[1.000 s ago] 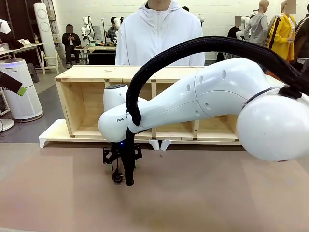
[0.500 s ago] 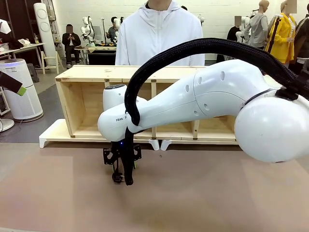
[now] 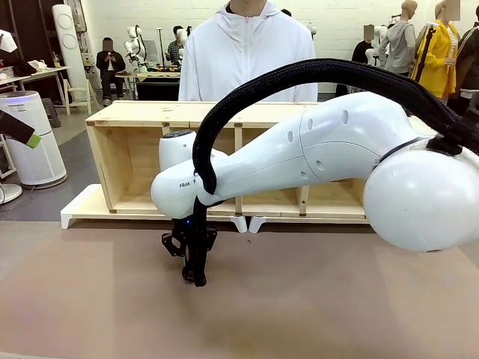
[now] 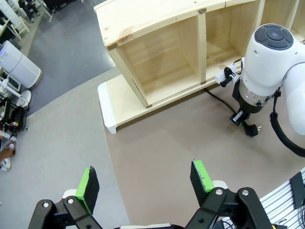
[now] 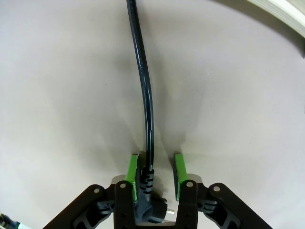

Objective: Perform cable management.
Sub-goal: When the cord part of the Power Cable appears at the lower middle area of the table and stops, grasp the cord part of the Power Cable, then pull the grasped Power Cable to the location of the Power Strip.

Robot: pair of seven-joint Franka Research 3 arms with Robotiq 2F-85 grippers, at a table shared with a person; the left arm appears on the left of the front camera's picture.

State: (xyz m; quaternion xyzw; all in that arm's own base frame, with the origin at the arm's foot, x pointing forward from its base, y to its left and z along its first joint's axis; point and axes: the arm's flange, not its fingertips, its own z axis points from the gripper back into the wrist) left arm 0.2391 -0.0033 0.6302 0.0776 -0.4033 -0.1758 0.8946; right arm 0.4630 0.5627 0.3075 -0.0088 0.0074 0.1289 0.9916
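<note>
Right wrist view puts you at the pick-up step: the right gripper (image 5: 155,166) stands low over the table (image 5: 57,95) with its jaws drawn in narrow around the plug (image 5: 150,206) end of the cable (image 5: 143,86). One green pad (image 5: 133,172) sits against the moulded neck and a sliver of tabletop shows beside the other, so you cannot tell from here whether the grip has truly bitten. The cord runs straight away from the fingers, flat on the surface. By my judgement you should confirm a firm clamp before lifting, then raise gently so the cord trails without snagging. Left wrist view gives what that close look lacks: the cord's far run back toward the white power strip (image 4: 228,74) at the foot of the wooden shelf (image 4: 157,57), and the left gripper (image 4: 144,180) hanging high, jaws spread wide with nothing between them. Front view tells you little of the cord, since the arm's braided hose (image 3: 299,69) crosses in front of the fingers
</note>
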